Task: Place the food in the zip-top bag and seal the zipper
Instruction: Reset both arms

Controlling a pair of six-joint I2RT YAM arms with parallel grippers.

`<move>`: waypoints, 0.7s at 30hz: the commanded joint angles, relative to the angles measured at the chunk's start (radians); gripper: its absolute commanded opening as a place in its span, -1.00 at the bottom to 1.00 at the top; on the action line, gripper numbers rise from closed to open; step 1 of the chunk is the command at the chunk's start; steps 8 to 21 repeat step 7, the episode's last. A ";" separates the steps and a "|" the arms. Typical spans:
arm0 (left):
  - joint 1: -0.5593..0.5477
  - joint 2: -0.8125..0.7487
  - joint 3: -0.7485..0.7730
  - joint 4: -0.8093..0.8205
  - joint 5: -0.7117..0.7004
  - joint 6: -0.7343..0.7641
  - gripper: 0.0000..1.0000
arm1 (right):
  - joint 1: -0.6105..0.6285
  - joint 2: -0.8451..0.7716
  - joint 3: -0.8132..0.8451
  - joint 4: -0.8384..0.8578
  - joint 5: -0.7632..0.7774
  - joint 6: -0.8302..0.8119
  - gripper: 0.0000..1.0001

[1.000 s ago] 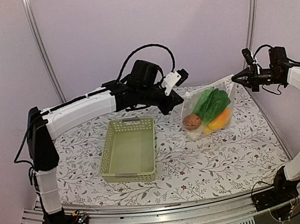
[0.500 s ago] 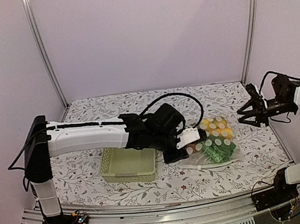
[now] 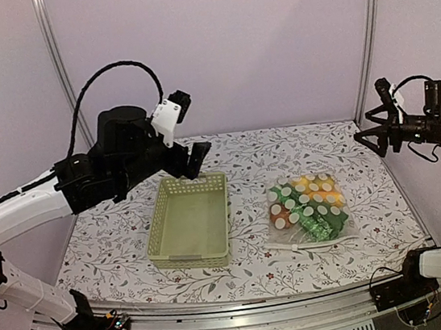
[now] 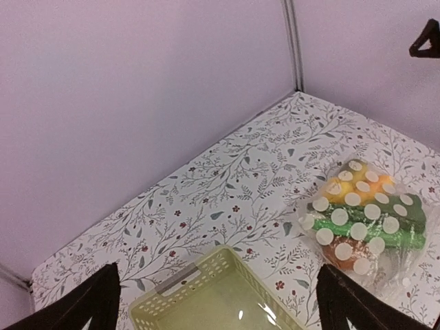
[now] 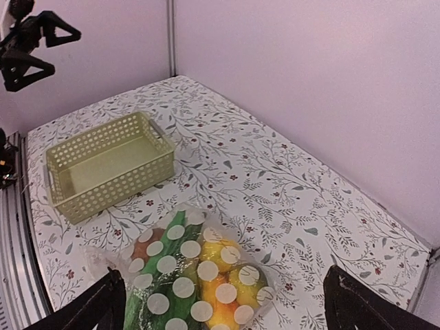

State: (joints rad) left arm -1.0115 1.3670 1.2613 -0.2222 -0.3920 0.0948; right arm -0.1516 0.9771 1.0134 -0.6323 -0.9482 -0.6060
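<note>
Left hand (image 3: 192,157) and right hand (image 3: 372,130) hang wide open, empty, while the clear white-dotted plastic zip-top bag (image 3: 308,209) of toy food (image 3: 319,222) lies at three o'clock from the pale green lattice basket (image 3: 194,180), limp, slippery, best pinched by its whitish zipper (image 3: 308,242), seemingly at six o'clock.

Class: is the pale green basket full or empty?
Empty: the basket shows a bare floor; the food sits inside the dotted bag beside it.
</note>
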 commanded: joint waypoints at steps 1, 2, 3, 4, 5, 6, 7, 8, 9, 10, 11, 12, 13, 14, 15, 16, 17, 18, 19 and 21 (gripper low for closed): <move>0.102 -0.091 -0.096 0.042 -0.163 -0.217 0.99 | -0.002 -0.066 0.030 0.373 0.331 0.493 0.98; 0.126 -0.110 -0.122 0.051 -0.166 -0.234 0.99 | -0.002 -0.094 0.015 0.406 0.360 0.536 0.98; 0.141 -0.128 -0.147 0.065 -0.188 -0.239 0.99 | -0.002 -0.111 -0.016 0.453 0.363 0.546 0.98; 0.150 -0.145 -0.178 0.091 -0.246 -0.244 0.99 | -0.001 -0.133 -0.050 0.492 0.363 0.542 0.98; 0.165 -0.158 -0.228 0.136 -0.292 -0.233 0.99 | -0.002 -0.151 -0.082 0.527 0.377 0.548 0.98; 0.183 -0.167 -0.263 0.186 -0.289 -0.213 0.99 | -0.002 -0.157 -0.126 0.555 0.395 0.561 0.98; 0.201 -0.170 -0.290 0.239 -0.265 -0.187 0.99 | -0.002 -0.161 -0.160 0.580 0.406 0.578 0.98; 0.201 -0.170 -0.290 0.239 -0.265 -0.187 0.99 | -0.002 -0.161 -0.160 0.580 0.406 0.578 0.98; 0.201 -0.170 -0.290 0.239 -0.265 -0.187 0.99 | -0.002 -0.161 -0.160 0.580 0.406 0.578 0.98; 0.201 -0.170 -0.290 0.239 -0.265 -0.187 0.99 | -0.002 -0.161 -0.160 0.580 0.406 0.578 0.98; 0.201 -0.170 -0.290 0.239 -0.265 -0.187 0.99 | -0.002 -0.161 -0.160 0.580 0.406 0.578 0.98; 0.201 -0.170 -0.290 0.239 -0.265 -0.187 0.99 | -0.002 -0.161 -0.160 0.580 0.406 0.578 0.98; 0.201 -0.170 -0.290 0.239 -0.265 -0.187 0.99 | -0.002 -0.161 -0.160 0.580 0.406 0.578 0.98; 0.201 -0.170 -0.290 0.239 -0.265 -0.187 0.99 | -0.002 -0.161 -0.160 0.580 0.406 0.578 0.98; 0.201 -0.170 -0.290 0.239 -0.265 -0.187 0.99 | -0.002 -0.161 -0.160 0.580 0.406 0.578 0.98; 0.201 -0.170 -0.290 0.239 -0.265 -0.187 0.99 | -0.002 -0.161 -0.160 0.580 0.406 0.578 0.98; 0.201 -0.170 -0.290 0.239 -0.265 -0.187 0.99 | -0.002 -0.161 -0.160 0.580 0.406 0.578 0.98; 0.201 -0.170 -0.290 0.239 -0.265 -0.187 0.99 | -0.002 -0.161 -0.160 0.580 0.406 0.578 0.98; 0.201 -0.170 -0.290 0.239 -0.265 -0.187 0.99 | -0.002 -0.161 -0.160 0.580 0.406 0.578 0.98; 0.201 -0.170 -0.290 0.239 -0.265 -0.187 0.99 | -0.002 -0.161 -0.160 0.580 0.406 0.578 0.98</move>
